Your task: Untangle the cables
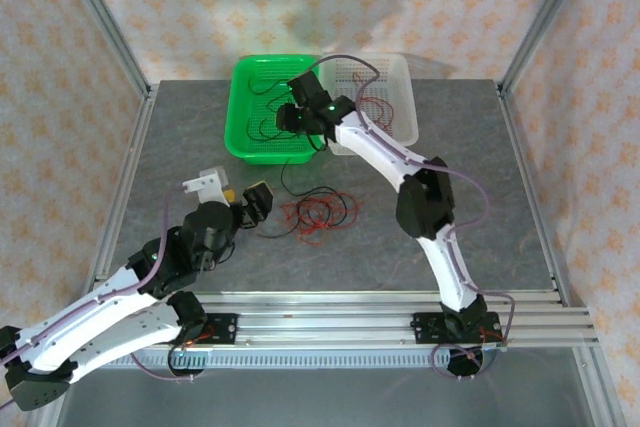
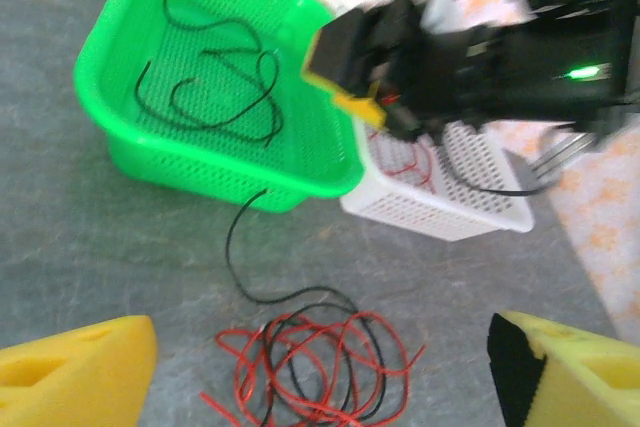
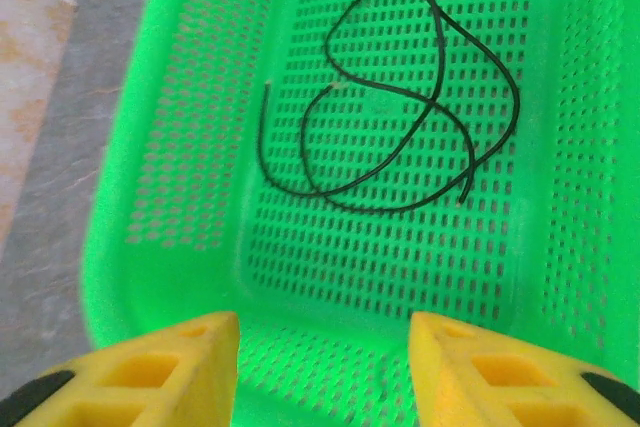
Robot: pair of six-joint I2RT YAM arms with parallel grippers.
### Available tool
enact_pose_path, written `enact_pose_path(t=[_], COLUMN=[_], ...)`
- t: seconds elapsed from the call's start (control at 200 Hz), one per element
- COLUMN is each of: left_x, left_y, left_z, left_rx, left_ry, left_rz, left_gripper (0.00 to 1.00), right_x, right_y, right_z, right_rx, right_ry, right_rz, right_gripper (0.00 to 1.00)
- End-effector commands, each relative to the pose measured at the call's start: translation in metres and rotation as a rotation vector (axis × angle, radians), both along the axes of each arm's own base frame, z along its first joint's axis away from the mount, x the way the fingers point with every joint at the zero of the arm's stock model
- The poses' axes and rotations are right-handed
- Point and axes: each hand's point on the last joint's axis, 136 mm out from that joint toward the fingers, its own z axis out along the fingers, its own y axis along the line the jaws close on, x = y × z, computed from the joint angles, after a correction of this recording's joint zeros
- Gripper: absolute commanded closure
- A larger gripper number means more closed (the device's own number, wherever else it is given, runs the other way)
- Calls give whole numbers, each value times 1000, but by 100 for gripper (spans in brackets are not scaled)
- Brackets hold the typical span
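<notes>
A tangle of red and black cables (image 2: 310, 362) lies on the grey table (image 1: 180, 147), in front of the baskets (image 1: 318, 212). One black cable (image 2: 238, 252) trails from the tangle up to the green basket's wall. My left gripper (image 2: 320, 387) hangs open just above the tangle, its yellow fingers (image 2: 80, 372) wide apart, holding nothing (image 1: 258, 202). My right gripper (image 3: 325, 357) is open inside the green basket (image 3: 170, 147), empty. Loose black cables (image 3: 400, 117) lie on the basket floor beyond it. Red cables (image 2: 410, 162) lie in the white basket.
The green basket (image 1: 250, 142) and the white basket (image 1: 400, 77) stand side by side at the back of the table. The right arm (image 1: 425, 197) reaches across the middle right. Metal frame posts (image 1: 110, 37) stand at the table's corners.
</notes>
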Motion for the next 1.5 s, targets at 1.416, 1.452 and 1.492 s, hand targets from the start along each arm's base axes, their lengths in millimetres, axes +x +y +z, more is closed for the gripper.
enact_pose_path(t=[1.416,1.452,1.492], left_x=[67,68,69], left_y=[-63,-63,-62], left_z=[-188,-189,-188], left_rx=[402,406,408], left_ry=[574,574,568], left_rz=[-238,-233,-226], left_gripper=[75,78,84], right_x=[-161,-162,-162], right_y=[-118,-118,-118], right_z=[-23,-24,-25], right_rx=[70,74,78], right_ry=[16,19,21], right_rz=[-101,-102,-100], right_gripper=[62,62,63])
